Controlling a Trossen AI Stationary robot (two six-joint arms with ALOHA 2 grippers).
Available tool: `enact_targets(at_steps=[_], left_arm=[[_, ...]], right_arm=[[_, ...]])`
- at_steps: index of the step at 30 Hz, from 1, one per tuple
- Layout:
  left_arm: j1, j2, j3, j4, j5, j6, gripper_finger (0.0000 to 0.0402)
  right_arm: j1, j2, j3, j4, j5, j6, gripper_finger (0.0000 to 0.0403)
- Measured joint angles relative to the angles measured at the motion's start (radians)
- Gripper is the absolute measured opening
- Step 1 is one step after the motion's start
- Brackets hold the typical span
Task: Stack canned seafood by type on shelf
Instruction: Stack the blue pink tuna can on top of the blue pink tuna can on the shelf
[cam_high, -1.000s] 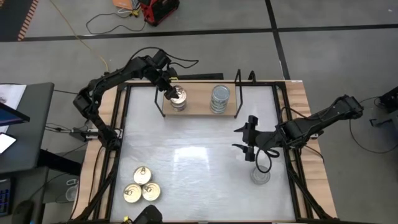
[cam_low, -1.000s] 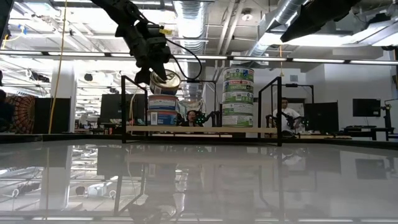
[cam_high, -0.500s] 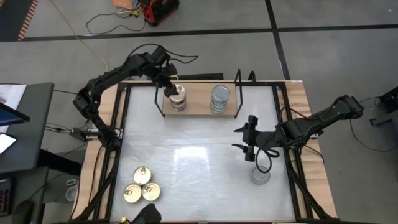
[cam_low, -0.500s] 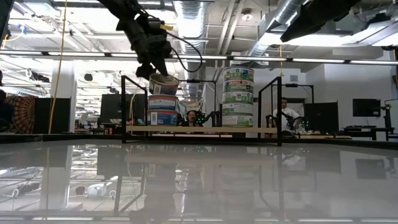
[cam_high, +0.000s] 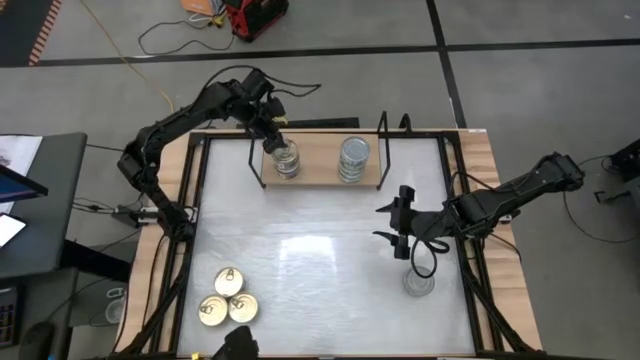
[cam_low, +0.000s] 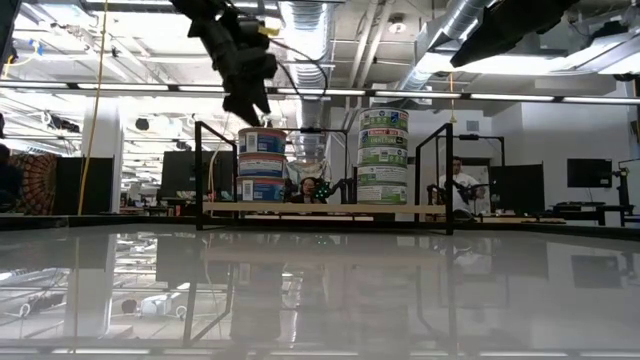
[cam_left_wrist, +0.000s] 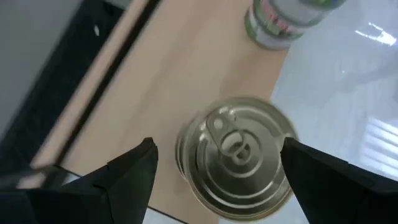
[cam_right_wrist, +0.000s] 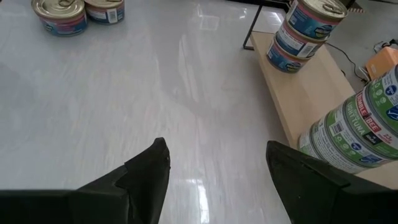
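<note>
Two tin stacks (cam_high: 287, 160) (cam_high: 353, 159) side by side on shelf (cam_high: 318, 171), three tins (cam_high: 226, 298) front-left, one tin (cam_high: 418, 284) front-right

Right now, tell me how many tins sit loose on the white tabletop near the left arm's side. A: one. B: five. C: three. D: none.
C: the high view shows three gold-lidded tins clustered together on the tabletop, apart from the shelf.

We cannot read the labels on the shelved tins (cam_low: 261, 163); the green-labelled stack (cam_right_wrist: 359, 134) runs off the right wrist picture's edge; the lone tin (cam_high: 418, 285) near the right arm is blurred.
</note>
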Motion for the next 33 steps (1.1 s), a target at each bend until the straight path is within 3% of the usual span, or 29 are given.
enact_targets(at_steps=[3, 5, 11, 15, 23, 28, 33], left_arm=[[-0.035, -0.028, 0.026, 0.016, -0.011, 0.049, 0.0325], [-0.1, -0.063, 0.027, 0.021, -0.075, 0.104, 0.0325], [-0.45, -0.166, -0.049, 0.021, -0.425, 0.239, 0.0319], [-0.685, -0.211, -0.129, 0.002, -0.593, 0.147, 0.0308], [-1.051, -0.213, -0.234, -0.139, -0.561, -0.288, 0.0292], [-1.213, -0.209, -0.337, -0.058, -0.5, -0.449, 0.0287], [-1.305, -0.209, -0.458, 0.076, -0.472, -0.568, 0.0285]], right_arm=[[0.0, 0.0, 0.0, 0.0, 0.0, -0.002, 0.0292], [0.0, 0.0, 0.0, -0.001, 0.002, -0.005, 0.0292], [-0.014, 0.0, 0.0, -0.004, 0.004, -0.006, 0.0292], [-0.02, 0.0, 0.0, -0.009, 0.005, 0.008, 0.0292], [-0.021, 0.0, 0.0, -0.007, 0.006, 0.005, 0.0292], [-0.045, 0.0, 0.0, 0.0, 0.007, -0.007, 0.0292], [-0.062, 0.0, 0.0, 0.0, 0.007, -0.026, 0.0292]])
